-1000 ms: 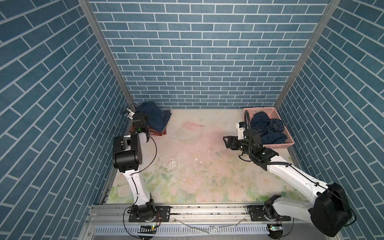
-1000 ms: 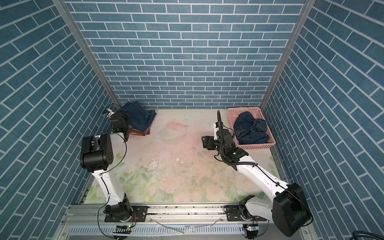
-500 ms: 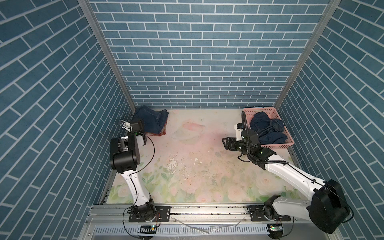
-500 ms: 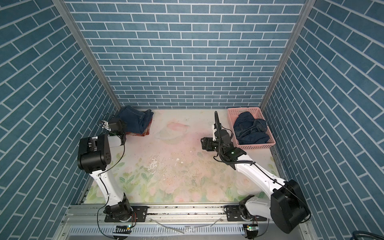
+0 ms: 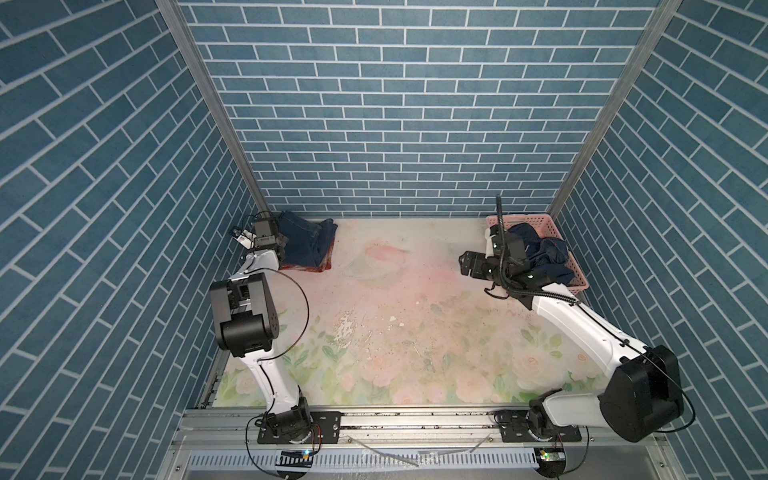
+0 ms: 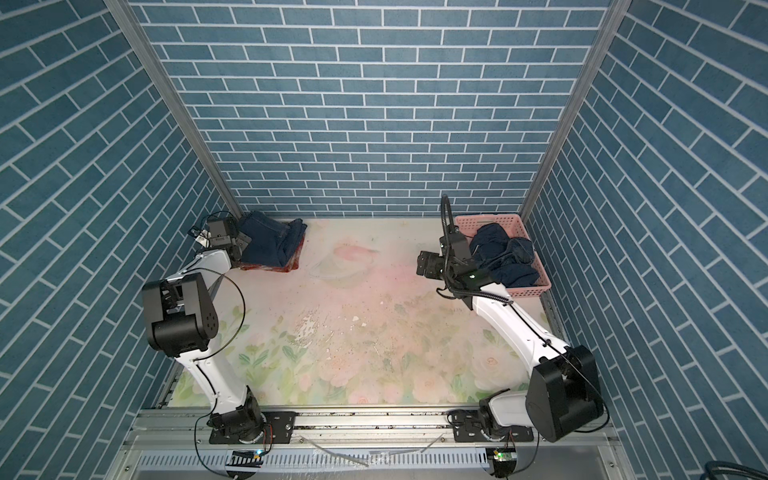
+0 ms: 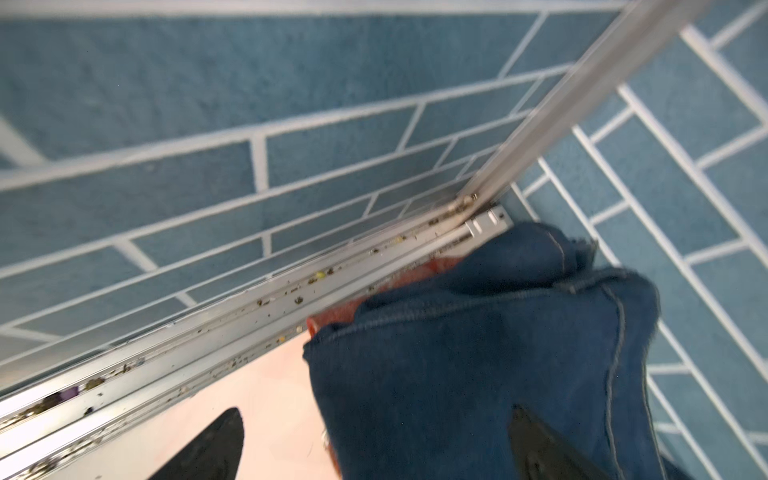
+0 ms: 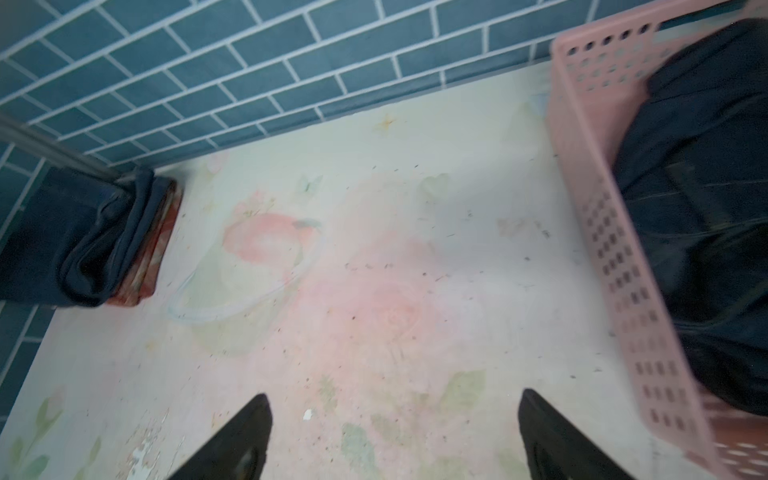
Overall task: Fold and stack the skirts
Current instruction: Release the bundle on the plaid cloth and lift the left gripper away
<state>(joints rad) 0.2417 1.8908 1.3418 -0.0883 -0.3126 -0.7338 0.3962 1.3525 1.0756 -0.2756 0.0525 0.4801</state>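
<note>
In both top views a folded dark blue denim skirt (image 5: 307,243) (image 6: 268,245) lies on the rust-red plaid skirt (image 5: 323,268) (image 6: 291,268) in the back-left corner. My left gripper (image 5: 281,245) (image 7: 374,415) is open at that stack's left edge. One finger is over the table and one over the denim (image 7: 478,353), gripping nothing. The plaid (image 7: 415,270) peeks out beneath. Another dark denim skirt (image 5: 544,253) (image 8: 706,166) is bundled in the pink basket (image 5: 577,274). My right gripper (image 5: 467,266) (image 8: 392,399) hangs open and empty over the table beside the basket.
The basket (image 6: 540,286) (image 8: 582,166) stands at the back right against the side wall. Brick-patterned walls enclose the table on three sides. A metal rail (image 7: 249,316) runs along the left edge next to the stack. The floral table cover (image 5: 395,316) is worn in the middle.
My left gripper has opened and let go of the denim skirt, shifting a little toward the back-left corner. My right gripper has opened wider and drifted slightly toward the basket.
</note>
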